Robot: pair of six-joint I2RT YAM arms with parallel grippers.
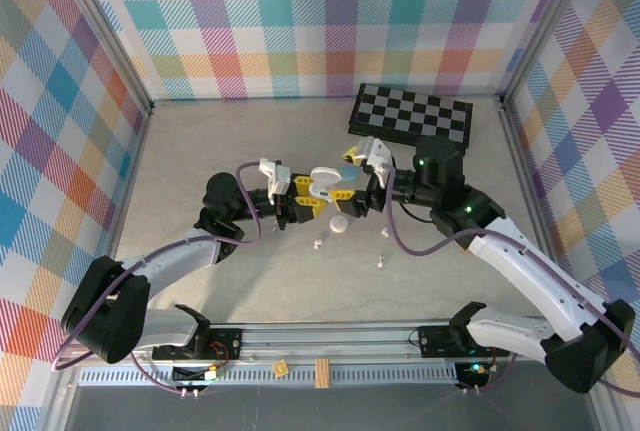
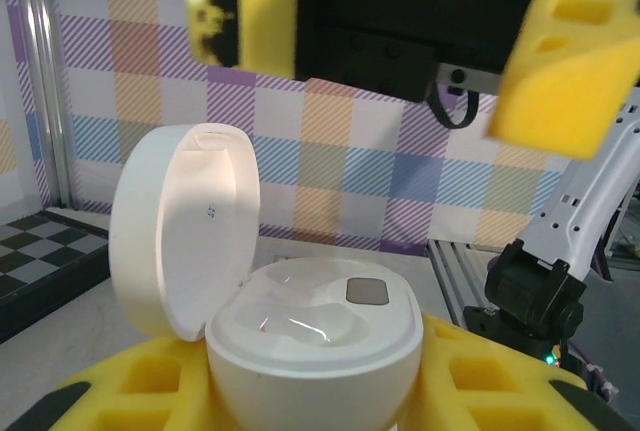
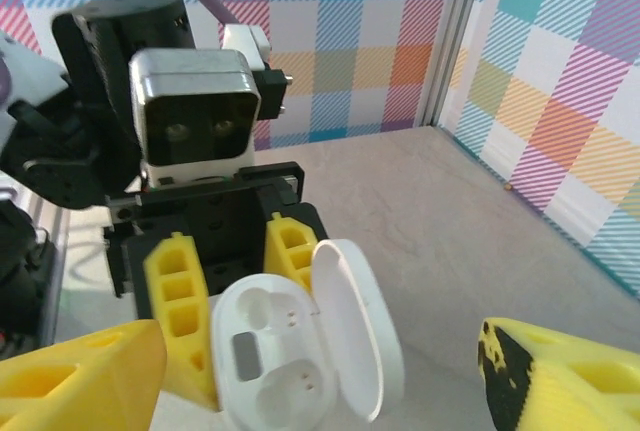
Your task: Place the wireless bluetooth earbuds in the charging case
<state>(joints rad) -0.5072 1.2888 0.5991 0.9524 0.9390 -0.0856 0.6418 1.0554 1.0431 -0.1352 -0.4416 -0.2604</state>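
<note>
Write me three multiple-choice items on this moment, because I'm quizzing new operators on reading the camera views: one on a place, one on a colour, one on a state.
1. What holds the charging case?
A. the left gripper
B. the right gripper
C. nothing, it is set down

2. What colour is the case?
A. black
B. white
C. light blue

3. How does the case stand?
A. lid shut
B. lid open, both wells empty
C. lid open, a bud in each well

Key:
1 A: the left gripper's yellow fingers clamp the case's base, while the right gripper's jaws stand apart and hold nothing.
2 B: shell and lid are white in both wrist views.
3 B: the lid stands open and the two wells show bare.
</note>
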